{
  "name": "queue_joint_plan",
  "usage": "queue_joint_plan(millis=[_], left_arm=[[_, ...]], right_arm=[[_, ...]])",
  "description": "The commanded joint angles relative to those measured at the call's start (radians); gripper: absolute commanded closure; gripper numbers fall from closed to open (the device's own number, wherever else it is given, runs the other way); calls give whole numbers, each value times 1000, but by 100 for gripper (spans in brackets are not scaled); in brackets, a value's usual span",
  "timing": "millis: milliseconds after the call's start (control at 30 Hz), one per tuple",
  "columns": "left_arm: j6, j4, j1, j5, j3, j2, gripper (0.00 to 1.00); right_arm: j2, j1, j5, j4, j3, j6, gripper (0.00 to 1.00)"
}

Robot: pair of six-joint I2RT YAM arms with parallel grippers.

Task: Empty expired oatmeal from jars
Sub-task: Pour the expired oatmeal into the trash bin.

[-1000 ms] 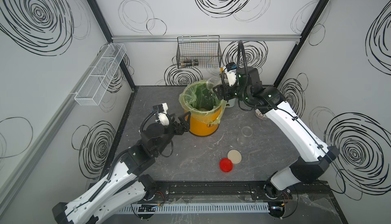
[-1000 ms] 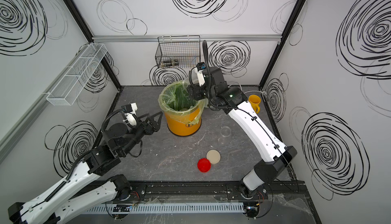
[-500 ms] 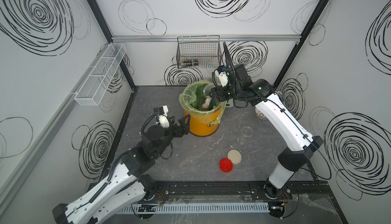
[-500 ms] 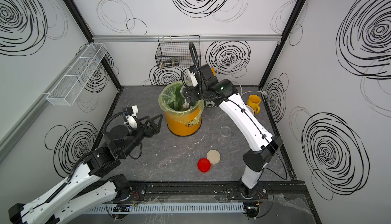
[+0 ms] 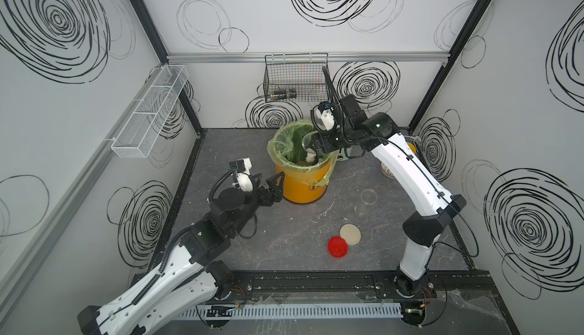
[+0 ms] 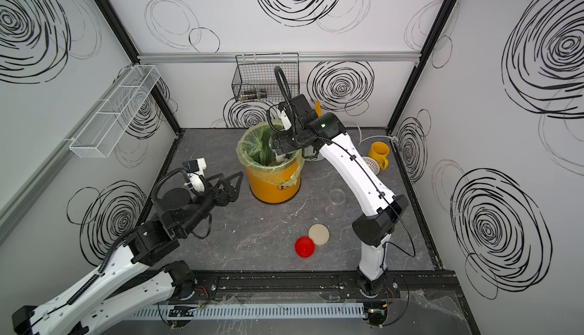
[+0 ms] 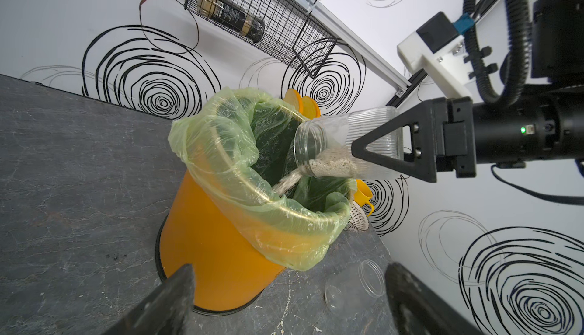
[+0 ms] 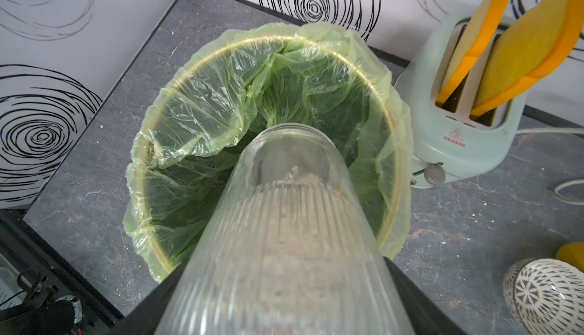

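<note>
Whereas one second ago the right gripper (image 7: pixel 363 142) was holding the ribbed clear jar (image 7: pixel 369 121) higher over the opening of the orange bucket (image 7: pixel 218 254), it has now brought the jar lower. It has tipped the jar nearly on its side, with the mouth pointing down into the green liner (image 7: pixel 218 147). The jaws are partly open, set to the width of the jar, and they clamp its body with one finger on each side.

The oatmeal (image 7: pixel 331 166) has slid to the neck. In the left wrist view a thin stream of it runs from the lip into the liner. So I judge that the pouring has begun but is not finished: the right wrist view shows flakes along the lower wall of the jar. A steeper tilt will probably be needed to get the rest out.

The left gripper (image 6: pixel 232 183) hangs beside the bucket at about the height of the rim, with its jaws spread fully and nothing between them.

A second clear jar (image 5: pixel 366 202) is on the table to the right of the bucket and seems empty. Whether it stands or lies I cannot tell. The red lid (image 5: pixel 338 247) and the cream lid (image 5: pixel 350 233) lie touching each other near the front edge. If this reading is right, the tipped jar is the last one to empty.
</note>
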Motion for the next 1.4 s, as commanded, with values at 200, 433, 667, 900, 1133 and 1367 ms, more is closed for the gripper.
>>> queue_joint_plan(millis=[200,433,667,900,1133,1367], left_arm=[[37,8,6,30,12,4,4],[40,7,7,35,8,-2,4],[34,7,15,30,1,-12,4],[11,30,22,44,-10,-11,4],[-5,41,36,45,-28,-35,4],[-18,39,52,68,-38,-42,4]], right_arm=[[4,3,21,2,114,24,74],[-19,-8,14,37,66,70,76],[9,-58,-120,-17,84,137,76],[-51,-160,-373,121,-26,251,78],[-21,-196,-453,100,-33,314,81],[-3,-201,-456,36,-18,368,89]])
